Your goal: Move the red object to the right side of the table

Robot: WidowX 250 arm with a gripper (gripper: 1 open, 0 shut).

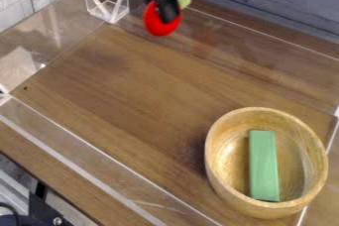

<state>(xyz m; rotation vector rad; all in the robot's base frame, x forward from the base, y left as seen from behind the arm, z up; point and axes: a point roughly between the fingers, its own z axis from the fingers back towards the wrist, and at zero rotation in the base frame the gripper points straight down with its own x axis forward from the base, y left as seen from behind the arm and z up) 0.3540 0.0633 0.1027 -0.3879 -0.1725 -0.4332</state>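
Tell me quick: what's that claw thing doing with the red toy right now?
Gripper shut on red toy, lifted off the table at the back. Bowl with green block sits near right. Path between looks open.

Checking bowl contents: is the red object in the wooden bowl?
No, the red object hangs in the gripper; the bowl holds only a green block.

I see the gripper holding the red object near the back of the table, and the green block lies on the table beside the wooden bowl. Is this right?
Not quite. The camera view shows the green block lying inside the wooden bowl, not beside it. The gripper does hold the red object near the back of the table.
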